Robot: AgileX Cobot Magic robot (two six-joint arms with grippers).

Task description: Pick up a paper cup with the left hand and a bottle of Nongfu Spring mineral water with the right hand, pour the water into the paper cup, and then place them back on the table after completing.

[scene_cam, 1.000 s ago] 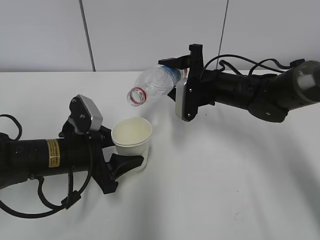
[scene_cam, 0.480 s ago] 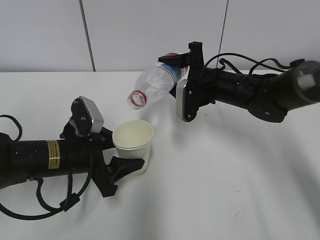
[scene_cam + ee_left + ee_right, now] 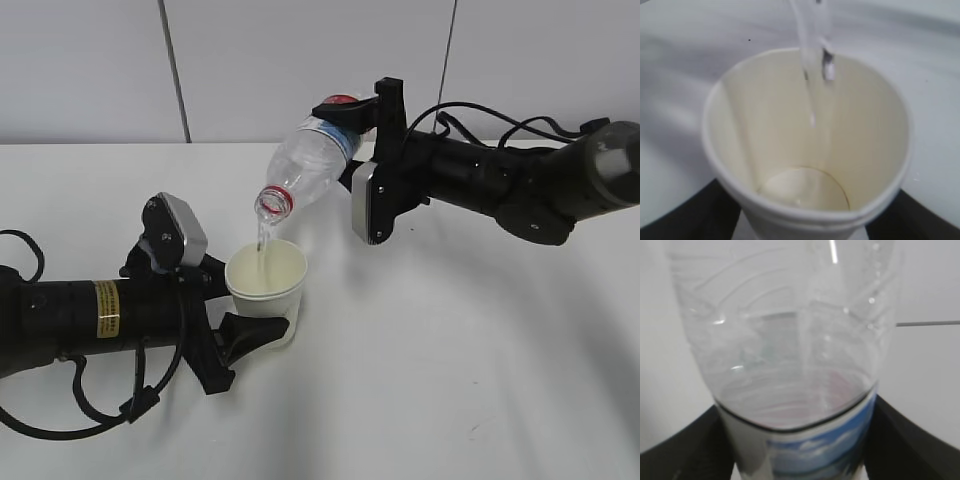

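Clear water (image 3: 262, 240) streams from tilted bottle (image 3: 308, 163) into paper cup (image 3: 265, 280).

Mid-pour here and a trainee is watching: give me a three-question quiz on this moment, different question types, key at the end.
1. True or false: water is streaming from the bottle into the paper cup.
2. Which gripper holds the paper cup: A) left gripper B) right gripper
3. Fill in: the bottle's mouth points ____ toward the cup.

Key: 1 true. 2 A. 3 downward; the bottle is tilted, with its open mouth just above the cup's rim.
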